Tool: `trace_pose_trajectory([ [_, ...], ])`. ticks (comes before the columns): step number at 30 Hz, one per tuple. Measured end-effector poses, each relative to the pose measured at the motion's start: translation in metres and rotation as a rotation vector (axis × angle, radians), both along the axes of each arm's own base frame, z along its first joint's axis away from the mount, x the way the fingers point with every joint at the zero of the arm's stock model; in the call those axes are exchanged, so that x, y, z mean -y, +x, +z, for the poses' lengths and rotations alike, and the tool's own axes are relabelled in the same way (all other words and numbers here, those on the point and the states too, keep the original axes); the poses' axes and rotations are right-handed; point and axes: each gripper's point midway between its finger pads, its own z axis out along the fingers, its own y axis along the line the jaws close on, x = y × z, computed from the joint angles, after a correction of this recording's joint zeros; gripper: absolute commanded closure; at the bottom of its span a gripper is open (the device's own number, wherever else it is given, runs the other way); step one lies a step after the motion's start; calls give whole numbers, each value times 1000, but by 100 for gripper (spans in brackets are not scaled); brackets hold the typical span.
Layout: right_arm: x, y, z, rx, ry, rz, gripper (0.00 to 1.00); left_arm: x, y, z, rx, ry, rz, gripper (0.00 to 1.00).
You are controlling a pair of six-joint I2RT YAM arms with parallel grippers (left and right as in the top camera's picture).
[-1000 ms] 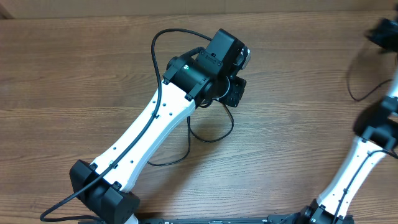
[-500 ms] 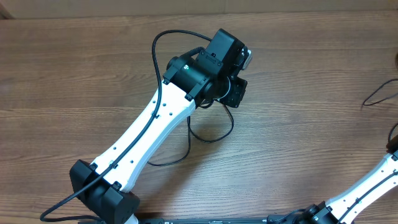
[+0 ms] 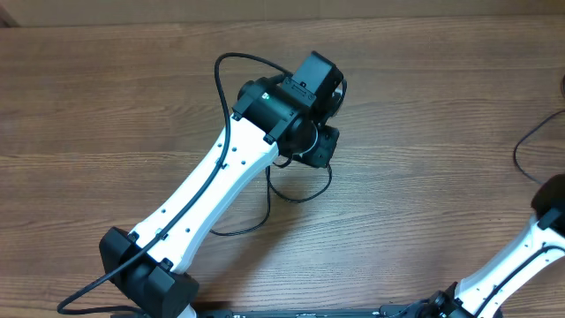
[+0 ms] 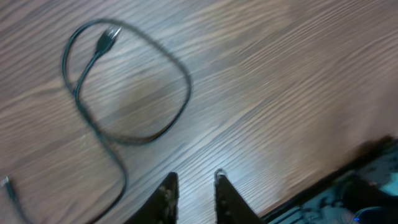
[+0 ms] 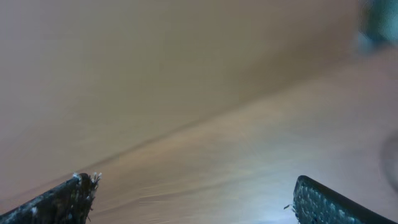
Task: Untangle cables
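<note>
On the left gripper (image 4: pixel 193 182) we see fingers nearly together, pinching nothing. One cable (image 4: pixel 187 93) lies looped on the table (image 4: pixel 280 74) ahead of it; overhead, the left arm (image 3: pixel 221 172) hides part. Another cable (image 3: pixel 519 150) is cut by the right edge. The right gripper (image 5: pixel 194 190) is spread wide, empty, its view blurred.

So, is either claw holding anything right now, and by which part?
Nothing held. Left claw is empty; right claw gapes empty.

Robot lab: wooden table (image 3: pixel 106 88), white arms (image 3: pixel 221 177)
</note>
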Motion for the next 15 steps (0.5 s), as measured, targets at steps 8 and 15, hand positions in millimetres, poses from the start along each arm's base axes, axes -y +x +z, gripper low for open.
trace_pose_trajectory([
  [8,-128,-32,112,182,-60,208,0,3,-28,-46,15,174,33,84],
  [15,-173,-81,163,256,-76,253,0,-35,-42,-101,-37,239,128,78],
])
